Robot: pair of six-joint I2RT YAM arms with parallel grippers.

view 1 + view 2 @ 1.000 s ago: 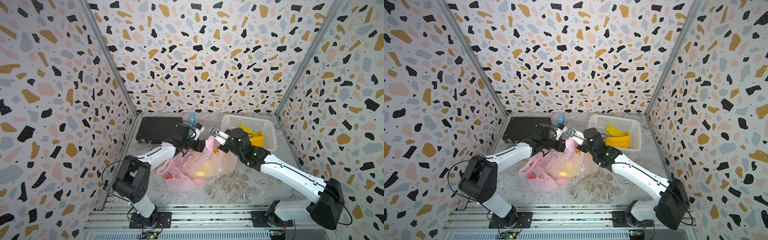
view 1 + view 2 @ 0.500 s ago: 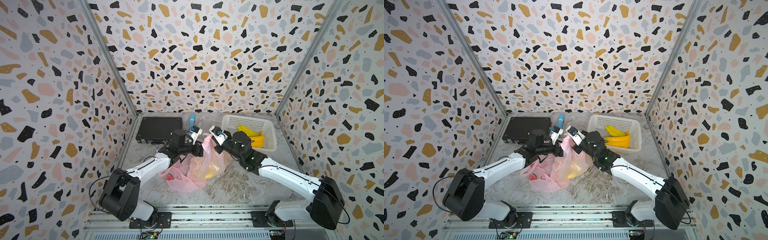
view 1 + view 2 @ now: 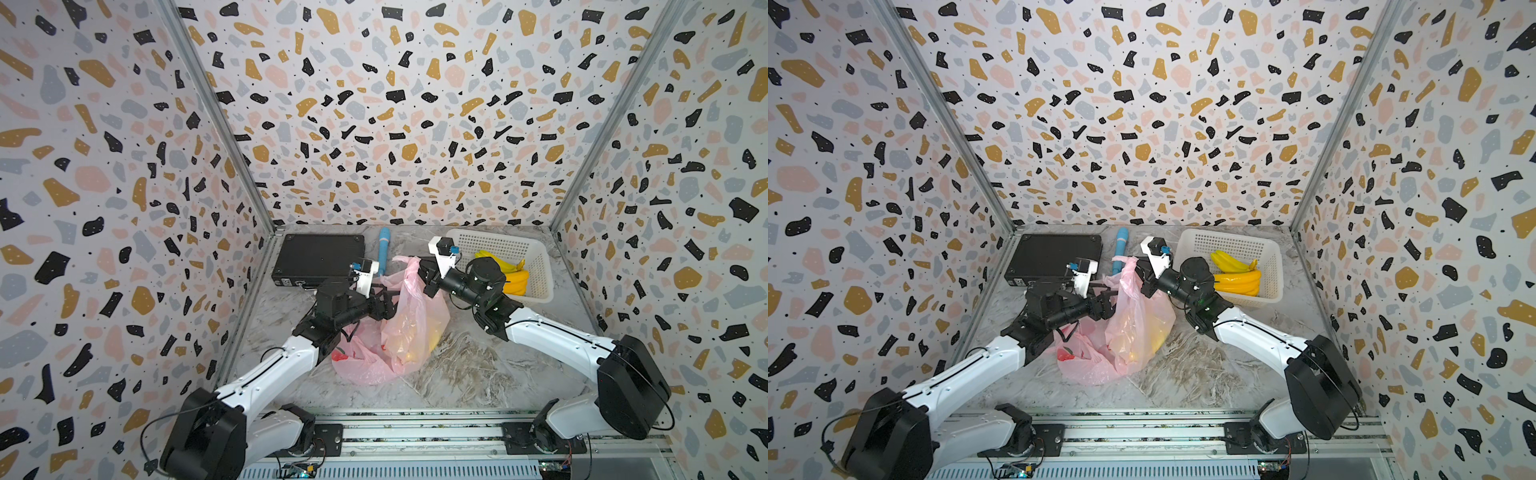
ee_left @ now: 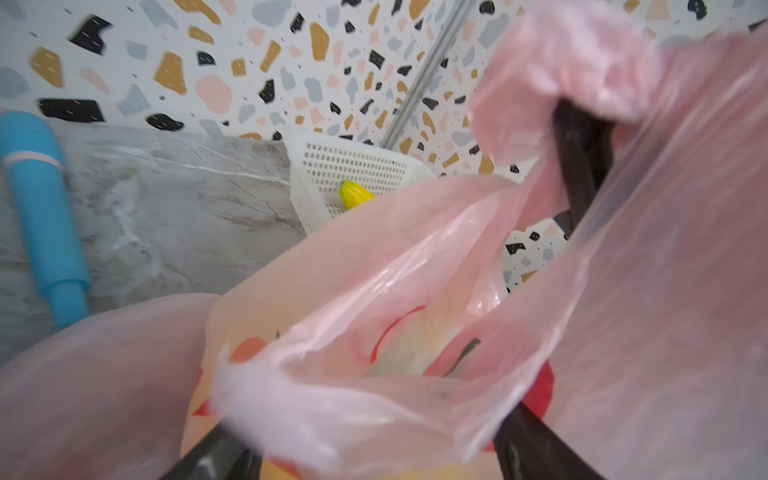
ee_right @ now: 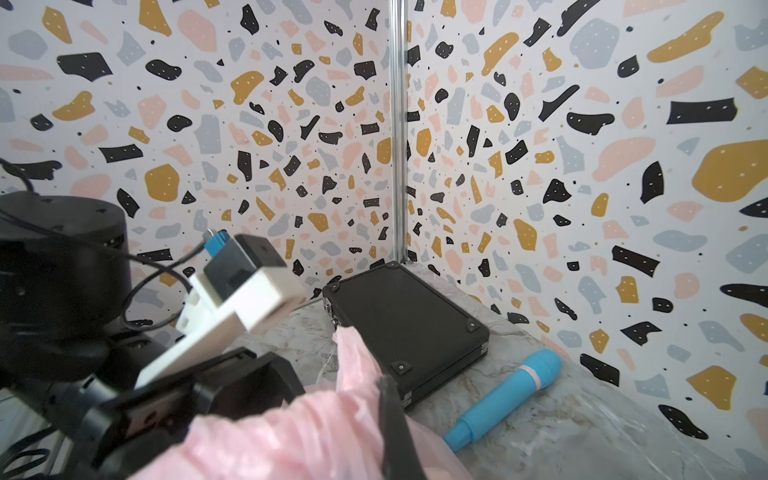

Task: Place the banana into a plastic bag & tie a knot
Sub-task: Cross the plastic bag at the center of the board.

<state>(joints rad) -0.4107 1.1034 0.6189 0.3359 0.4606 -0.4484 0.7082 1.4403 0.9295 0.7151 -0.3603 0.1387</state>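
Note:
The pink plastic bag (image 3: 409, 320) hangs upright in the middle of the table, in both top views. A yellow banana (image 3: 432, 340) shows through its film low on the right side (image 3: 1154, 338). My right gripper (image 3: 424, 274) is shut on the bag's upper edge and holds it up; in the right wrist view one dark finger (image 5: 392, 411) presses the bunched pink film. My left gripper (image 3: 384, 297) stands open at the bag's left side. In the left wrist view its fingers (image 4: 536, 449) are spread wide with loose bag film lying between them.
A white basket (image 3: 536, 266) at the back right holds more bananas (image 3: 515, 276). A black case (image 3: 320, 257) lies at the back left, with a blue cylinder (image 3: 383, 249) beside it. The pen's walls close in on three sides.
The bag has been drawn up from a wide spread into a narrower hanging shape. My left arm has swung toward the front and its jaws have opened wider. The right gripper has shifted slightly left.

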